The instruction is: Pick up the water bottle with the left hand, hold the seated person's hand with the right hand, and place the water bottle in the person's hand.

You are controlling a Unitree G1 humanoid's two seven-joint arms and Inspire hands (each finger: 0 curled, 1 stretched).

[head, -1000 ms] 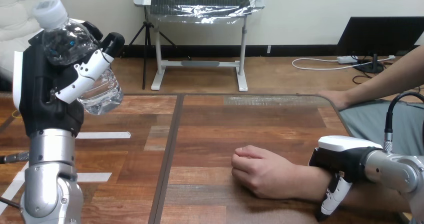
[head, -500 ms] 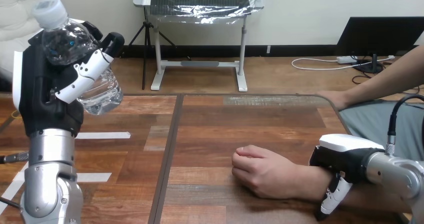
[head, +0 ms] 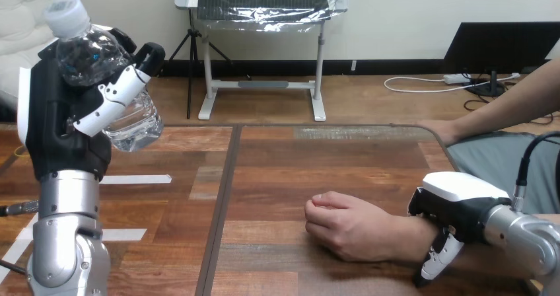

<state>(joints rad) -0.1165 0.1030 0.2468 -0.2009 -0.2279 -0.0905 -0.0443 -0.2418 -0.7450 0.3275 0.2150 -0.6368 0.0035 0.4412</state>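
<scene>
1. Wooden table (head: 330, 170), brown planks, with a dark seam (head: 223, 203) running from the far edge right down to the near one.
2. Left of the seam: two white tape strips lying flat, one (head: 135, 178) farther back, the other (head: 125, 234) nearer.
3. Right of the seam, by the far edge: a pale scuffed patch (head: 360, 132).

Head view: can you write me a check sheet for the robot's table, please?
Surface: wooden table, white tape strips at its left.
Job's things: water bottle tilted, cap up, held above the table; person's hand resting on the table, fingers curled.
Clutter: nothing seen.
Hands: left hand shut round the water bottle; right hand over the person's wrist, thumb curled down its near side.
Cables: black one rising from the right arm, another at the table's left edge, white cord on the floor behind the table.
Surroundings: person's other hand on the table's far right edge.
</scene>
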